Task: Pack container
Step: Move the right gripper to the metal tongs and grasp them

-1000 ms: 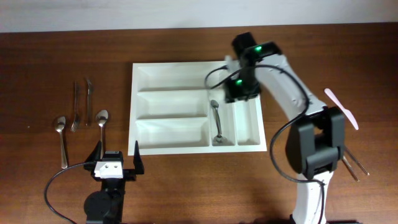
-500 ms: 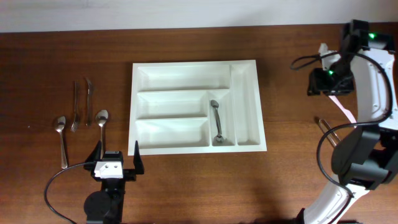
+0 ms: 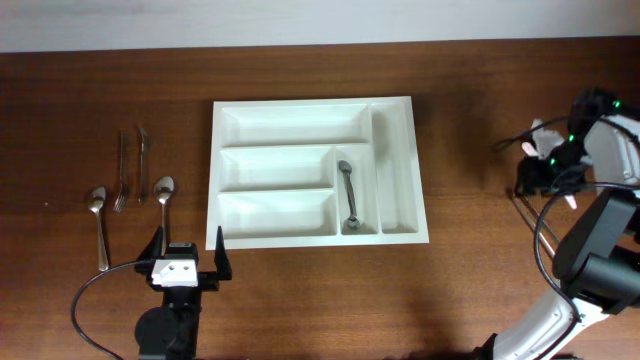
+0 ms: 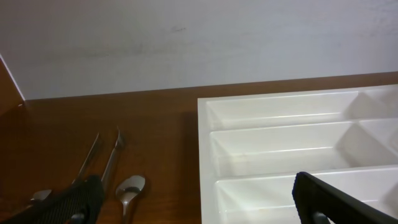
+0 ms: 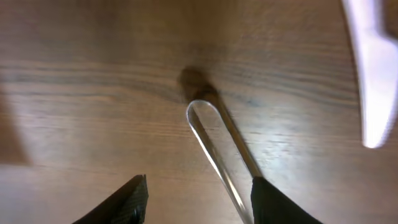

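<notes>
**Left pincer (image 3: 188, 252) idle, right pincer (image 5: 199, 186) poised**

Left stood wide open near loose cutlery (image 3: 164, 187). The container (image 3: 214, 170) lay mid-table, one spoon (image 3: 348, 195) inside. Right hung jaws apart over a slim metal utensil (image 5: 214, 137); grasping it likely needed lowering, then closing.

right gripper (image 3: 545, 178) | off the container (image 3: 300, 103), swung out to right edge of table (image 3: 480, 280) | now sits low over looped end of tongs (image 5: 236, 142), jaws apart

Bare worktop (image 3: 470, 180) separates the container (image 3: 300, 146) from the right gripper (image 3: 532, 178). Its spread jaws straddle metal tongs (image 5: 214, 140).
</notes>
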`<state>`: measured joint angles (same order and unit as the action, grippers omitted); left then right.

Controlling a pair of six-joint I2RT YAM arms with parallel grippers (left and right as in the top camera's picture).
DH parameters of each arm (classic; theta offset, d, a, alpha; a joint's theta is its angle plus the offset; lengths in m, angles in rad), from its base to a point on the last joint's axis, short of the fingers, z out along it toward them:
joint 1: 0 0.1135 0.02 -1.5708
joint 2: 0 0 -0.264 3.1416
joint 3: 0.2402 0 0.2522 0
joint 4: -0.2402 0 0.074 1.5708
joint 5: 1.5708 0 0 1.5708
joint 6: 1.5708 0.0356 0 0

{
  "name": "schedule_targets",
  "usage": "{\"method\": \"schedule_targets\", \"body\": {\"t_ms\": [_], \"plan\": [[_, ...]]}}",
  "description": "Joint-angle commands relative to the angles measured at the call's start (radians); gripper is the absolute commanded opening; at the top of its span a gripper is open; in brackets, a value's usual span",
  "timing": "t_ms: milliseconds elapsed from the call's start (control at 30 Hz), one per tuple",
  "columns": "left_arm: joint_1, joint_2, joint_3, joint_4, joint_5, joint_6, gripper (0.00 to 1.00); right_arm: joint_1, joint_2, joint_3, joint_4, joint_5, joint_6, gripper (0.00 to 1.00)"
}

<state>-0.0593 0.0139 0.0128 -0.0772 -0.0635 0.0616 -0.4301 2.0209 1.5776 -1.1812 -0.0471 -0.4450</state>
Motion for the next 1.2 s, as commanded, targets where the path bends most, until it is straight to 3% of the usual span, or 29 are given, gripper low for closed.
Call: {"method": "schedule_targets", "body": {"t_ms": [0, 300, 633, 767, 867, 1033, 1167], "plan": [[0.004, -0.008, -0.003, 0.001, -0.011, 0.015, 0.99, -0.010, -0.004, -0.094, 0.050, 0.017, -0.049, 0.55], [0.004, -0.008, -0.003, 0.001, -0.011, 0.015, 0.99, -0.011, -0.004, -0.275, 0.275, 0.061, -0.056, 0.59], [0.004, -0.008, -0.003, 0.001, -0.011, 0.015, 0.99, -0.011, -0.004, -0.290, 0.326, 0.052, -0.052, 0.59], [0.004, -0.008, -0.003, 0.001, -0.011, 0.015, 0.99, -0.011, -0.004, -0.290, 0.327, 0.024, -0.029, 0.46], [0.004, -0.008, -0.003, 0.001, -0.011, 0.015, 0.99, -0.011, -0.004, -0.290, 0.334, 0.024, -0.001, 0.31], [0.004, -0.008, -0.003, 0.001, -0.011, 0.015, 0.99, -0.010, -0.004, -0.290, 0.338, 0.024, 0.038, 0.19], [0.004, -0.008, -0.003, 0.001, -0.011, 0.015, 0.99, -0.009, -0.005, -0.278, 0.341, 0.024, 0.095, 0.04]]}}
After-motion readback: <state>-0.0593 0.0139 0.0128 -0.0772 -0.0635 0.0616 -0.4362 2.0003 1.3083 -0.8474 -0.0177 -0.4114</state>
